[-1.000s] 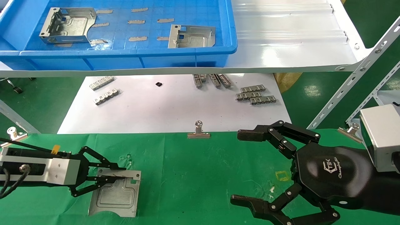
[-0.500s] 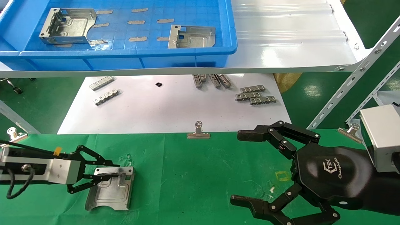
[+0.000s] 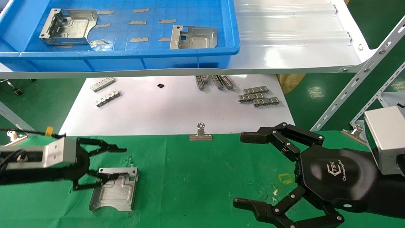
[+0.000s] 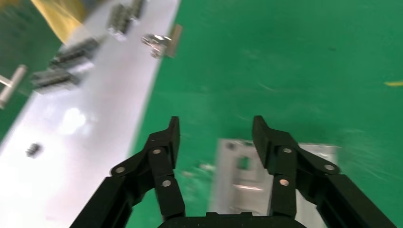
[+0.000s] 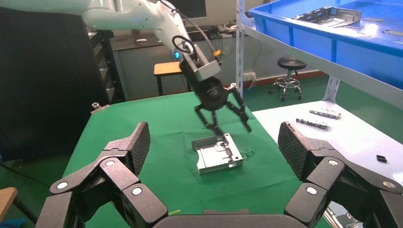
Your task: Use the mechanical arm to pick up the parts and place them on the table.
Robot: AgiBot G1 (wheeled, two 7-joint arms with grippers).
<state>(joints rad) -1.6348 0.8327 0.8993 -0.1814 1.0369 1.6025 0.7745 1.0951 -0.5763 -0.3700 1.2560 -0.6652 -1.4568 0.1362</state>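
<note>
The left gripper [image 3: 112, 161] hangs over the green table [image 3: 196, 177] at about 8 o'clock in the head view, its fingers partly open and holding nothing. One fingertip [image 3: 121, 150] is clear above the cloth, the other over the far edge of a part [image 3: 114, 189] — whether it touches, I cannot tell. That part lies flat on the cloth, its folded, holed flange toward 12 o'clock and its curved notch toward 6 o'clock, so its slightly longer side runs 12 to 6. In the right wrist view the part [image 5: 219, 153] sits just below the open left gripper [image 5: 227, 122]. Two more parts rest in the blue tray [image 3: 133, 55] at 11 o'clock — one [image 3: 68, 27] left, one [image 3: 193, 37] right. The right gripper [image 3: 243, 169] is parked at 4 o'clock, fingers wide apart.
</note>
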